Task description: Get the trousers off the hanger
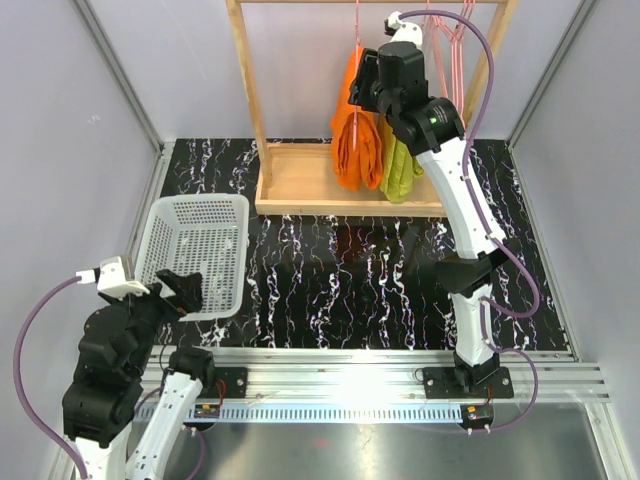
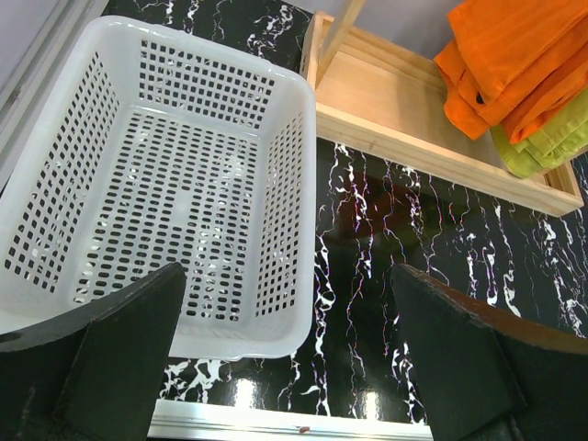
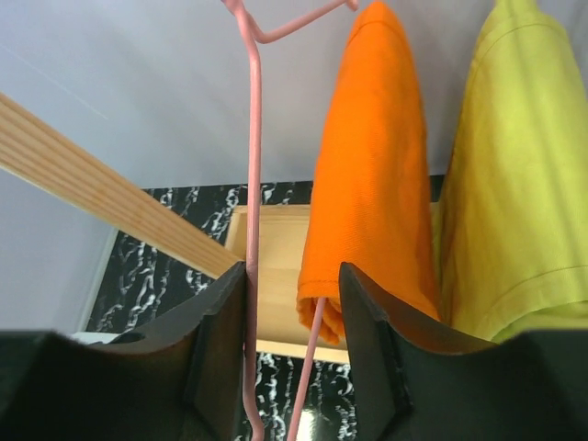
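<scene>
So the right gripper (image 3: pixel 294 274) is up at the wooden rack (image 1: pixel 300 190), its fingers only partly apart. The pink wire hanger (image 3: pixel 253 138) runs down through the gap: one strand sits against the left finger, nothing is clamped. The orange trousers (image 3: pixel 372 165) are draped on that hanger, hanging just beside the yellow-green trousers (image 3: pixel 514 184).

The left gripper (image 2: pixel 287 276) hangs by the white basket (image 2: pixel 303 138) high over the table (image 1: pixel 330 290), fingers spread wide and holding nothing.

What worries me is that the wire is thin and slick-looking, so a squeeze could let it pop sideways, or nip the orange hem along with it. A tug could also swing the hanger into its neighbour, or lift the hook off the rail and drop the lot.
</scene>
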Available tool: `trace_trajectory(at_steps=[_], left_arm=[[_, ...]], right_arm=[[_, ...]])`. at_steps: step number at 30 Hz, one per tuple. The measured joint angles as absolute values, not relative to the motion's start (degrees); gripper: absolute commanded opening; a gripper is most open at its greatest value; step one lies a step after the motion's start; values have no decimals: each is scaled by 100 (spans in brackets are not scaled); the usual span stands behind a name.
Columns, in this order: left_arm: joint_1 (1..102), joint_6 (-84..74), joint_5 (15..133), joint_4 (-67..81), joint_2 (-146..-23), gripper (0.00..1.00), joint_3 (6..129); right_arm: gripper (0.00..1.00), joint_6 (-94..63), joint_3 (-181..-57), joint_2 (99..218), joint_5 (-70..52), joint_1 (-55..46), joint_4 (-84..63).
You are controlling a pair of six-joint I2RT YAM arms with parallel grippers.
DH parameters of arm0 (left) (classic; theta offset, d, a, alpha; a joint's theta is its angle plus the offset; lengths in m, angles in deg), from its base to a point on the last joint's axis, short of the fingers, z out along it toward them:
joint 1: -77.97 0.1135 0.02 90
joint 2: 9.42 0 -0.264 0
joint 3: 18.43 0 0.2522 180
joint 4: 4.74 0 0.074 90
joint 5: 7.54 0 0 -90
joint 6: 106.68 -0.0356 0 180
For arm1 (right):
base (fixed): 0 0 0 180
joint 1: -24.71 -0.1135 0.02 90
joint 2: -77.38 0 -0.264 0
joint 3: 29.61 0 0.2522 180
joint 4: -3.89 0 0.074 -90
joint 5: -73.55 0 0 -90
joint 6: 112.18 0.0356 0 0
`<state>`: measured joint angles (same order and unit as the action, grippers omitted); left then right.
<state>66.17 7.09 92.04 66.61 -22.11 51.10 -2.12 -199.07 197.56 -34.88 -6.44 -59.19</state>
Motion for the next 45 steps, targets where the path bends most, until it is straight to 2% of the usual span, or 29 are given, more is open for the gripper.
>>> trace_trajectory(at_steps=[4,5,6,7,18,19,20,21,45], left_arm=[[6617,709,9196,6678,-2182,99,5112],[6617,707,9187,6683,-2182,99,5112],[6617,707,9185,6683,-2182,99,5112],[6617,707,9185,6683,-2176,99,5112],[6617,685,9163,6831,-2062,99,5123],[6617,681,9158,6864,-2062,99,5123],[6617,674,9154,6897,-2062,99,5123],[6617,672,9141,6921,-2062,99,5123],[6735,576,8883,6956,-2066,99,5123]], right_arm=[[47,-481,-19865,19756,-3654,-644,-5900],[45,-536,-19841,19756,-3656,-644,-5893],[36,-610,-19773,19750,-3654,-644,-5847],[33,-654,-19730,19750,-3654,-644,-5828],[35,-1233,-19629,19750,-3560,-625,-5598],[28,-1274,-19629,19750,-3510,-616,-5559],[7,-1329,-19631,19750,-3458,-599,-5533],[0,-1379,-19634,19752,-3414,-579,-5515],[0,-1727,-19310,19645,-3029,-491,-4914]])
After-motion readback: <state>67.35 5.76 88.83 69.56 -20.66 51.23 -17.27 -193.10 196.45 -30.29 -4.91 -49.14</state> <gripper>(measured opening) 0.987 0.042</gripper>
